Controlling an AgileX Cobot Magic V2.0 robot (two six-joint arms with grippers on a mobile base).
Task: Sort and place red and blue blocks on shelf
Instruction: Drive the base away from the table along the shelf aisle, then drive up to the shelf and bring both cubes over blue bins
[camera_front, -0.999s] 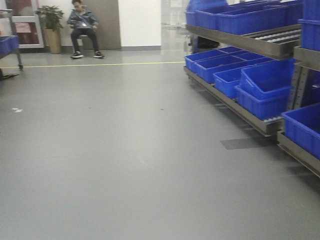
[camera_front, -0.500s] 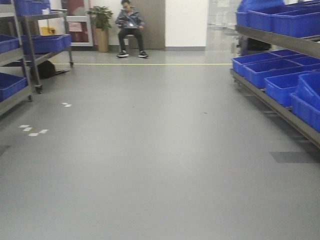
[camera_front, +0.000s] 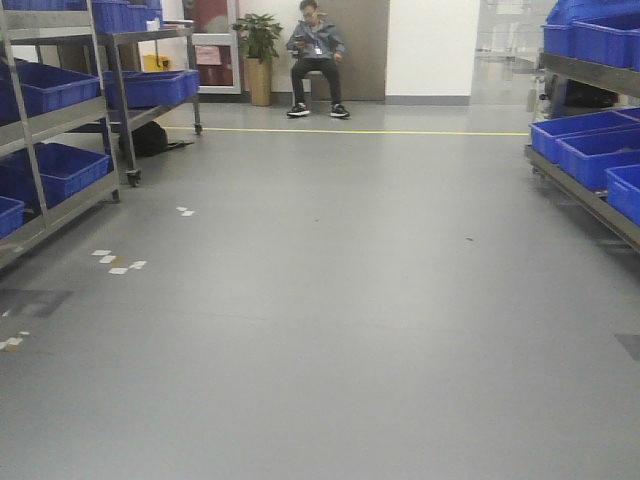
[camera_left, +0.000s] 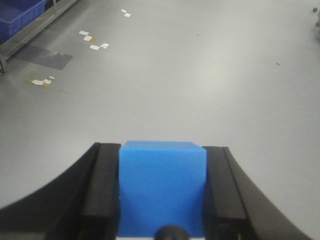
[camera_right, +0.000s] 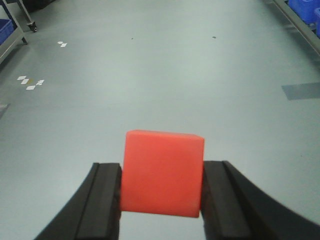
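My left gripper (camera_left: 162, 165) is shut on a blue block (camera_left: 162, 187), held above the grey floor. My right gripper (camera_right: 162, 180) is shut on a red block (camera_right: 163, 172), also held above the floor. A metal shelf with blue bins (camera_front: 60, 170) stands at the left of the front view, and its lower edge shows in the left wrist view (camera_left: 35, 25). Another shelf with blue bins (camera_front: 590, 160) stands at the right. Neither gripper shows in the front view.
A person (camera_front: 318, 60) sits on a chair at the far wall beside a potted plant (camera_front: 258, 55). A wheeled rack (camera_front: 150, 90) with blue bins stands at the back left. White tape marks (camera_front: 115, 262) dot the floor, and a yellow line (camera_front: 360, 131) crosses it.
The front view has swung to the left: the right shelf has slid towards the right edge and the left shelves have come into view. The seated person has shifted right in the frame.
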